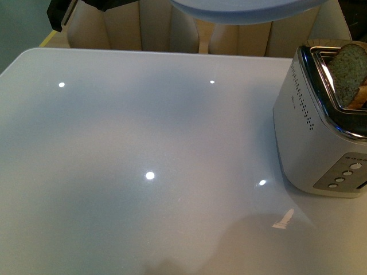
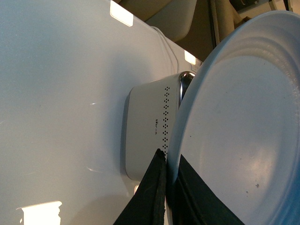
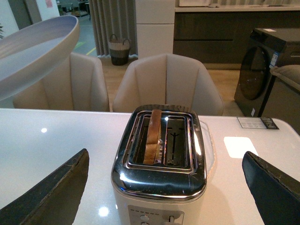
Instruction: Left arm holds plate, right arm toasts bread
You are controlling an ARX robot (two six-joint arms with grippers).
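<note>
Finds the left gripper [image 2: 166, 164] clamped on the rim of the plate [image 2: 243, 117], held in the air over the far side of the table [image 1: 143, 126], left of the toaster [image 1: 312, 132]. Finds the right gripper [image 3: 165, 153] spread wide and empty, facing the toaster's control end. Finds the bread [image 1: 350, 71] standing in one slot, top proud of the chrome. Judged next: setting the plate down on the table, left of the toaster. Recommend lowering the plate level, keeping clear of the toaster, letting go once it rests on the table.
</note>
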